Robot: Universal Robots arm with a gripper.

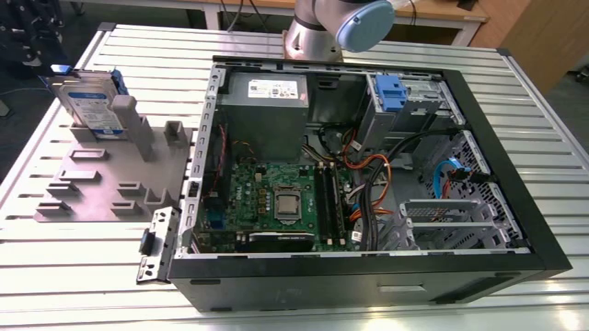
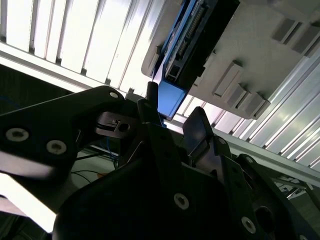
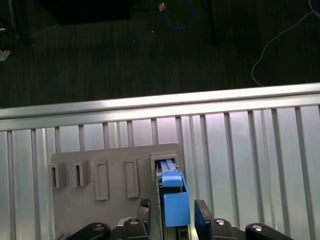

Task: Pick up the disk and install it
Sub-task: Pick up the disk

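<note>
The gripper (image 3: 172, 203) is spread, its two black fingers (image 3: 201, 210) standing either side of the blue plastic end of the disk (image 3: 170, 178), a flat silver hard drive with blue side rails. I cannot tell whether either finger touches it yet.

In the exterior view the disk (image 1: 92, 103) stands upright on edge in a slot of the grey slotted holder plate (image 1: 103, 181). The plate lies on the ribbed metal bench (image 1: 92, 276) at the exterior view's left. Just beside it, toward the exterior view's right, lies the open black computer case (image 1: 368, 270). A blue bracket (image 1: 391, 93) sits at the far side of the case.

As I judge it, the risk is an off-centre grip. Closing on the smooth plastic rail rather than squarely across the body could let the disk tilt or slip. A tilted lift could also jam it against the slot walls and drag the plate along.
</note>
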